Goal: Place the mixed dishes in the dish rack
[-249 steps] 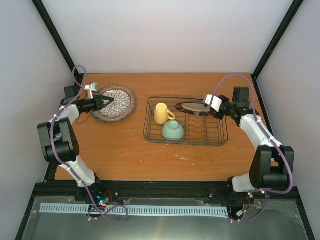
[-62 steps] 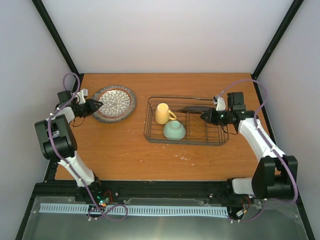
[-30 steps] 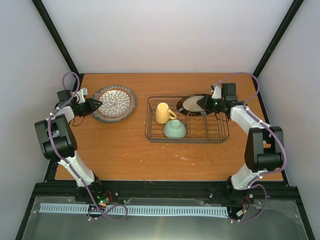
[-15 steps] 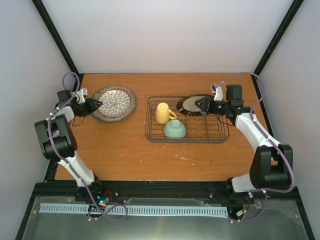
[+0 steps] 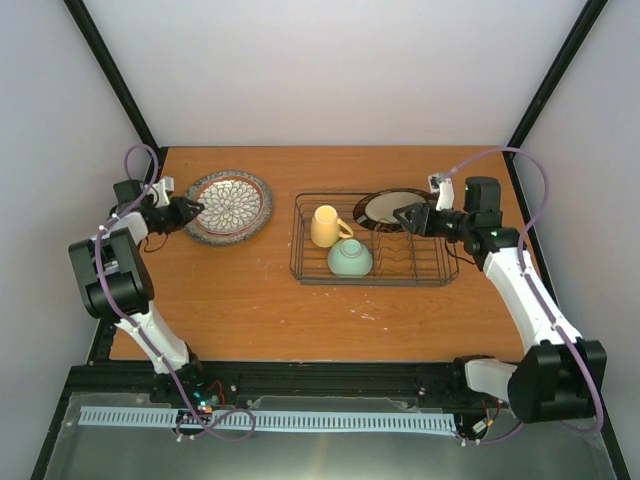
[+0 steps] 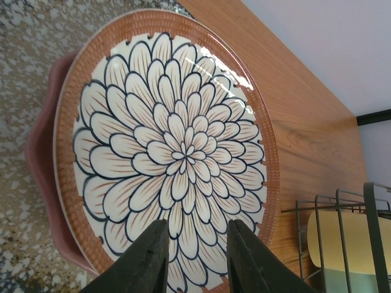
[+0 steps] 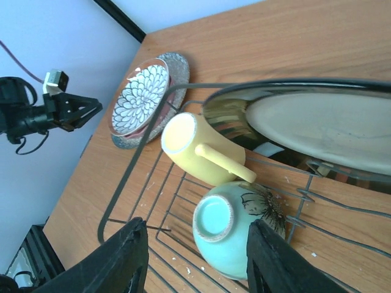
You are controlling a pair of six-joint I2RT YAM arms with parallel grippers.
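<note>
The black wire dish rack [image 5: 300, 272] holds the yellow mug [image 5: 323, 226] upside down, the mint-green bowl [image 5: 347, 259] upside down, and the cream plate with a dark rim [image 5: 390, 207] leaning at the back. My right gripper [image 5: 405, 218] is open and empty just right of that plate. In the right wrist view, my right gripper [image 7: 197, 223] frames the bowl [image 7: 235, 229], with the mug [image 7: 201, 149] and plate [image 7: 317, 131] beyond. The brown petal plate [image 5: 235, 203] lies on a pink dish on a grey speckled plate [image 5: 200, 235]. My left gripper [image 5: 190, 212] is open at their left edge, over the petal plate [image 6: 171, 152] in the left wrist view [image 6: 197, 227].
The wooden table [image 5: 250, 310] is walled by pale panels with black corner posts [image 5: 110, 70]. The rack's upright prongs [image 5: 415, 262] fill its right half. The rack's corner and the mug [image 6: 342, 238] show at the lower right of the left wrist view.
My right gripper has let go of the cream plate and risen a little; the plate now leans in the rack. The left arm has moved left and down.
</note>
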